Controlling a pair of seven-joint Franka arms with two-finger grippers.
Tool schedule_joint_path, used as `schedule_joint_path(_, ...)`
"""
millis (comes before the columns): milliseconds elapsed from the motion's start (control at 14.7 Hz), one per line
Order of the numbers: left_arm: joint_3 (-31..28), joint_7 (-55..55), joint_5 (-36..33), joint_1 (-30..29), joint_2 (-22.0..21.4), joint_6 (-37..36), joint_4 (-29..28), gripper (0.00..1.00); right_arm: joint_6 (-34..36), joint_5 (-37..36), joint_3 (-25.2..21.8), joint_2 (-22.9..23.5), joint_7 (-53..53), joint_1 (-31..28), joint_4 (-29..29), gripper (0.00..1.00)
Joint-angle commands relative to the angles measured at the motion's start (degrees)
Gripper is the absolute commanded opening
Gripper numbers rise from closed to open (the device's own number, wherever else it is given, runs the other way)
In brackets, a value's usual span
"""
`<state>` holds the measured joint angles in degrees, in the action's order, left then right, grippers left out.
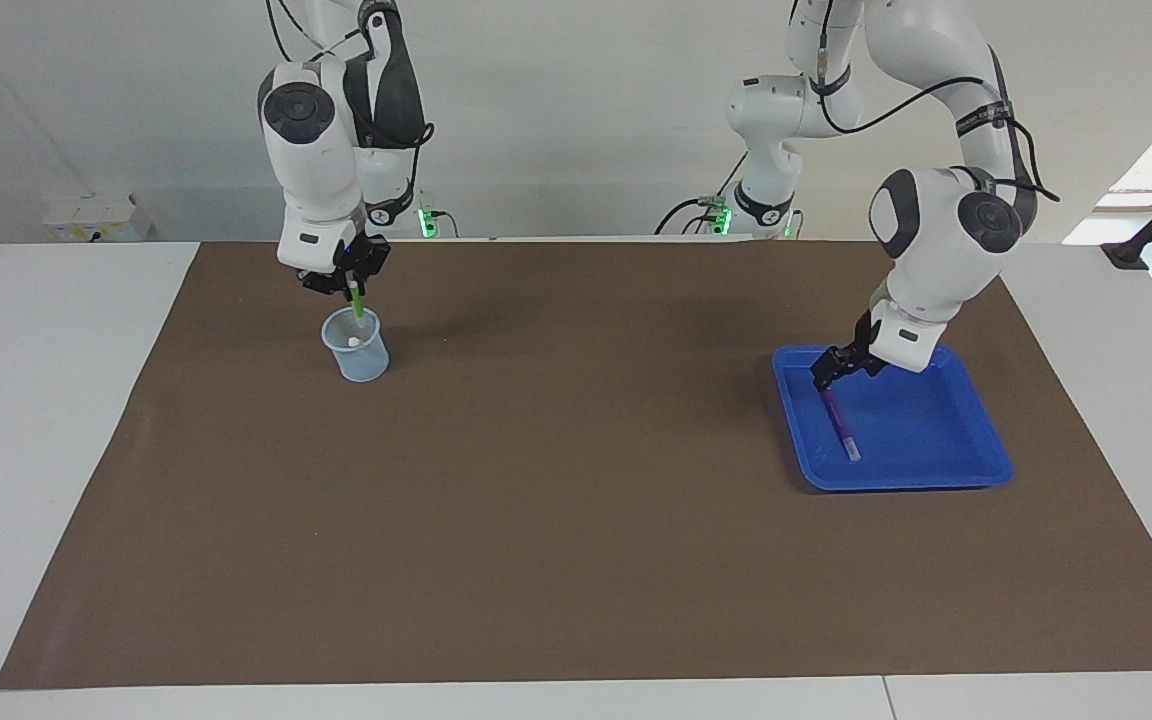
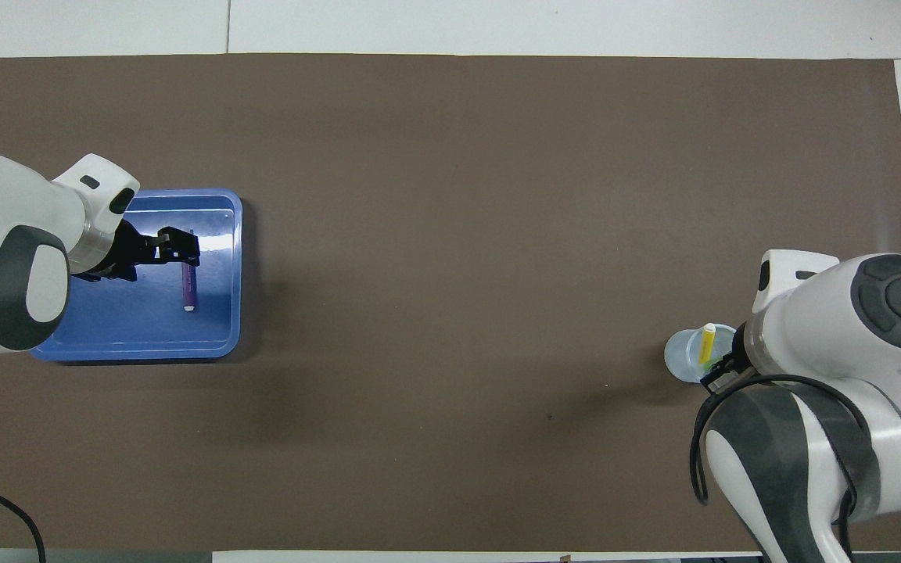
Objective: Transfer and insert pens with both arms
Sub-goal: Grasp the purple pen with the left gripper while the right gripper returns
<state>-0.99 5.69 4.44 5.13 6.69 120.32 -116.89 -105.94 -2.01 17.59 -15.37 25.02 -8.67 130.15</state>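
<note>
We'd centre the left pincer [image 1: 829,374], spread wide mid-frame in the tray [image 1: 921,425], astride the purple pen [image 1: 842,428]. Up top, the right pincer [image 1: 350,284] seemingly grips the green pen [image 1: 358,304] over the cup [image 1: 361,362].

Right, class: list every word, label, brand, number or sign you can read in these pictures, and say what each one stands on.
Nothing here can be read as words or numbers.
Black strap round the left arm: white lettering, too small to read.
Purple pen, yellow pen, green pen, cup, blue tray: no writing to be seen.
</note>
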Motion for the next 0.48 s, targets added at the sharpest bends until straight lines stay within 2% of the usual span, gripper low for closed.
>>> schedule_joint_path(0,0.29,-5.68,-1.18,-0.21,1.38,3.77,-1.85,1.00,-0.50,-0.55,0.60,-0.98,1.70,-0.92,-0.93,1.00)
schedule_joint_path(136,0.29,-6.56,-1.18,-0.13,4.28,6.41,-1.85,1.00,0.03,1.64,0.87,0.07,1.17,-0.21,-5.49,1.00)
schedule_joint_path(273,0.29,-7.44,-1.97,-0.12,6.65,8.52,-1.85,1.00,-0.05,11.01,0.87,2.09,0.82,0.58,-9.63,1.00)
schedule_joint_path(409,0.38,-7.53,-4.34,-0.12,7.98,9.15,-1.50,1.00,-1.28,22.78,0.96,2.98,-4.76,0.67,-10.53,1.00)
